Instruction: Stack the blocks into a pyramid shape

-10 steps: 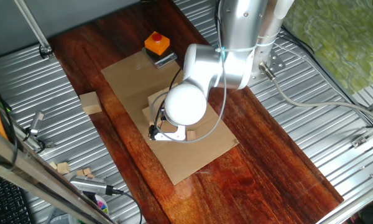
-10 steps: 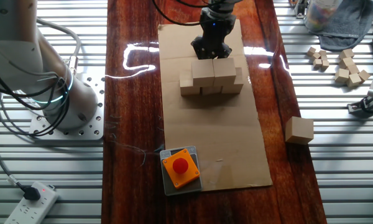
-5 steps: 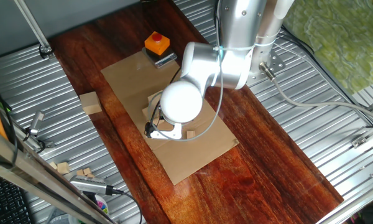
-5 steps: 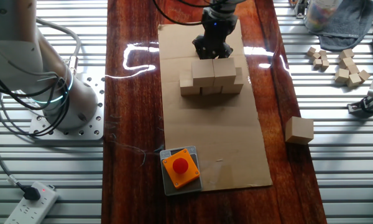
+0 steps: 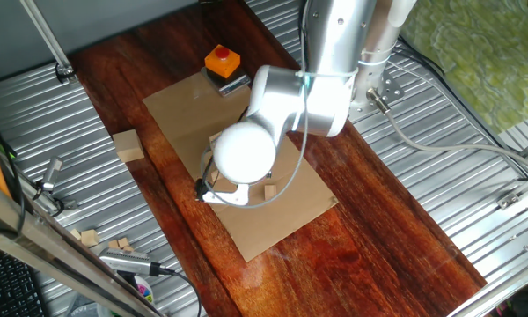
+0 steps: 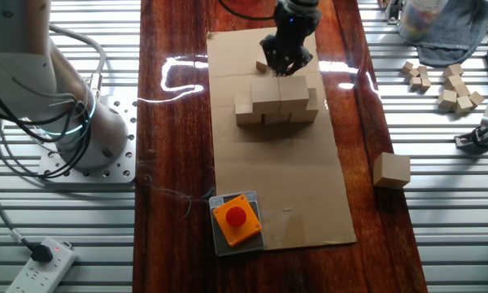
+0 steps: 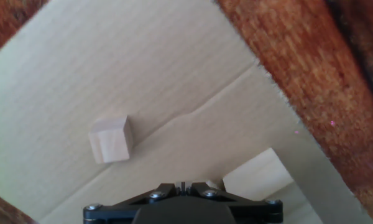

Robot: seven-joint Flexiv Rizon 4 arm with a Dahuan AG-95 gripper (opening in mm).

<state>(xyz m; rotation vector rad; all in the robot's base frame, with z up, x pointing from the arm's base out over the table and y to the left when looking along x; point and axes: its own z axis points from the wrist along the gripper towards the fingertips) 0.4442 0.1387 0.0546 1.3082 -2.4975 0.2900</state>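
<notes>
The blocks stand as an unfinished pyramid in the middle of the cardboard sheet: a bottom row of three and a second row of two on top, all touching, with no block yet on the summit. One more block of the same kind lies alone on the wooden table, well apart from the sheet. The gripper hangs just behind the stack, above bare cardboard, and nothing is seen between its fingers; they are pressed together, as the hand view shows at the bottom edge. In this view a small wooden cube lies on the cardboard (it looks much smaller than the stacked blocks, so I judge it is not the piece wanted). The step in hand seems to be fetching the last block. The next move calls for travel across the stack to the lone block, a square grip on its sides, then a gentle placing over the joint of the two upper blocks.
</notes>
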